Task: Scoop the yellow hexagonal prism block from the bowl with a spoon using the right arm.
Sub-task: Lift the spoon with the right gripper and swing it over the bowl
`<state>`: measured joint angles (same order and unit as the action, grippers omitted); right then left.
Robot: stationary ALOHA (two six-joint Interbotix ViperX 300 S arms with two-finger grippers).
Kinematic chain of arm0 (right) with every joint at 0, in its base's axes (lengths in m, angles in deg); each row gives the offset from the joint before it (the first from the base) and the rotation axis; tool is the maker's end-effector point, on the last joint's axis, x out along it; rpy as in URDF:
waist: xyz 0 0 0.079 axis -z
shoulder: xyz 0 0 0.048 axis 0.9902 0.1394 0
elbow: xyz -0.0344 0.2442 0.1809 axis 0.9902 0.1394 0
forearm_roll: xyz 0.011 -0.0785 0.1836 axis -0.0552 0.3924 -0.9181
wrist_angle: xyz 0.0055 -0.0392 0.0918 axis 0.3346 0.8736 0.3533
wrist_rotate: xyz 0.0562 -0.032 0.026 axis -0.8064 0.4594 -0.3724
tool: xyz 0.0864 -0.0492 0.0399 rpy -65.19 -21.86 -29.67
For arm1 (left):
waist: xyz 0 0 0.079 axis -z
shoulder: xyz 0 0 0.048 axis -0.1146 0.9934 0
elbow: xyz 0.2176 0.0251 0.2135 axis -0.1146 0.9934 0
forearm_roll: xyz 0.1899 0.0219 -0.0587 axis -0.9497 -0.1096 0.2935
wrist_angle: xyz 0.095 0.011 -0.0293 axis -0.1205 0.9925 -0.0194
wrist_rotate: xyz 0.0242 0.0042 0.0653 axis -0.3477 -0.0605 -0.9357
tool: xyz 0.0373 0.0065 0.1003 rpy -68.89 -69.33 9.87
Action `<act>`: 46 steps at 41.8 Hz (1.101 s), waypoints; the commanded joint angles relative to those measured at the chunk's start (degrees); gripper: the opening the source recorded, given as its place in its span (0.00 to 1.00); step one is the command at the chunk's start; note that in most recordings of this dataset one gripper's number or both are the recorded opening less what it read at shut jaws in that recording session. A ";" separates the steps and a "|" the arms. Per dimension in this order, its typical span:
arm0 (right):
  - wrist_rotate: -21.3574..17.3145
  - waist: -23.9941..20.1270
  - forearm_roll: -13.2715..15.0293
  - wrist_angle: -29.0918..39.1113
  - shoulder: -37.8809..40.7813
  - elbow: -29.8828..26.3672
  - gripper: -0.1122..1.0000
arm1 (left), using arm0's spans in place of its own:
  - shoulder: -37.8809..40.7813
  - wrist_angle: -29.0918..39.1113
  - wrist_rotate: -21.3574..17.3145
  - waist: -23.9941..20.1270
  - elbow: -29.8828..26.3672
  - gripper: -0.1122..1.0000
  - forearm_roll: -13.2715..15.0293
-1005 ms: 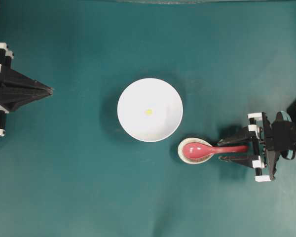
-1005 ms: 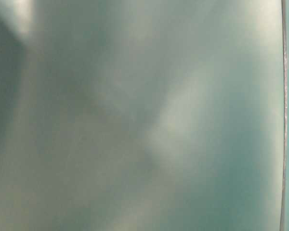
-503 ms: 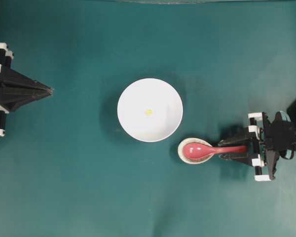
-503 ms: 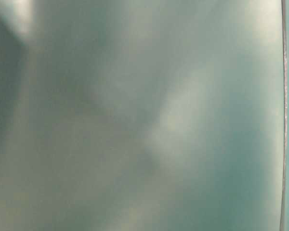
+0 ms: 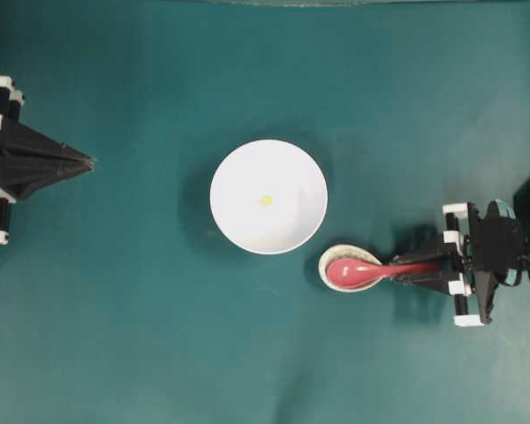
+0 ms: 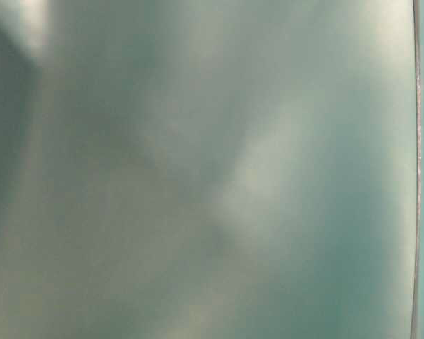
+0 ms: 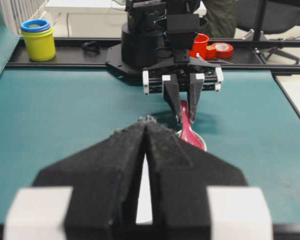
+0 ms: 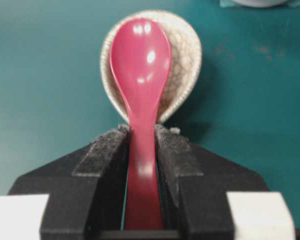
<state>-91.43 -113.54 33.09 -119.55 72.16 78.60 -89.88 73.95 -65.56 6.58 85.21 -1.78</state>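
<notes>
1. Yellow hexagonal prism block (image 5: 266, 200): lies near the middle of the white bowl (image 5: 234, 221), untouched.
2. Spoon (image 8: 140, 75): scoop rests in the speckled spoon rest (image 8: 186, 55), just beside the bowl; handle runs between the jaws.
3. Right gripper (image 8: 141, 150): pads pressed against both sides of the handle.
4. Step: securing the spoon. Next, judged: lift it and carry it over the bowl.
5. Left gripper (image 7: 146, 131): jaws together, empty, well apart.
</notes>
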 commanded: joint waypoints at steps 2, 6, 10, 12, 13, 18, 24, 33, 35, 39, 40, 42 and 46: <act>0.70 -0.18 -0.18 1.76 -5.10 -0.44 0.31 | 0.35 -0.35 0.00 -0.09 -0.88 0.10 -0.09; 1.58 0.53 -0.18 5.36 -10.37 -0.62 0.31 | 0.26 -0.09 0.00 0.00 -0.97 0.10 0.00; 2.64 1.67 -0.18 9.49 -15.03 -1.05 0.31 | 0.26 0.09 0.09 0.00 -0.97 0.10 -0.09; 3.43 2.72 -0.18 12.13 -17.67 -1.58 0.31 | 0.26 0.26 0.44 0.00 -0.88 0.10 -0.09; 3.78 3.16 -0.09 13.45 -18.72 -1.76 0.31 | 0.26 0.44 0.44 -0.09 -0.97 0.10 0.00; 6.50 7.56 -0.18 22.50 -25.05 -4.04 0.31 | 0.18 1.58 0.53 0.00 -0.97 0.10 -0.09; 10.55 13.80 -0.09 35.68 -31.11 -8.17 0.31 | 0.00 3.52 0.53 0.00 -0.97 0.10 0.00; 16.52 23.82 0.09 58.10 -36.91 -17.23 0.31 | -0.18 4.13 0.53 0.00 -1.05 0.10 -0.09; 17.14 26.10 0.26 62.49 -37.18 -19.42 0.31 | -0.18 4.04 0.53 0.00 -1.05 0.10 -0.09; 17.40 30.41 1.23 70.49 -36.83 -23.29 0.31 | -0.09 4.04 0.53 -0.09 -1.05 0.10 0.00; 17.31 31.20 1.41 71.89 -36.65 -23.91 0.31 | -0.09 4.04 0.62 0.00 -1.05 0.10 -0.09; 17.31 33.22 2.11 75.41 -36.12 -25.66 0.31 | -0.09 4.04 0.62 -0.09 -1.05 0.10 0.00; 17.23 36.21 3.25 80.60 -34.54 -28.74 0.31 | -0.09 4.04 0.62 0.00 -1.05 0.10 -0.09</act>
<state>-74.20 -79.35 35.72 -42.47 37.10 53.29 -90.32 78.35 -65.12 6.58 85.21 -1.69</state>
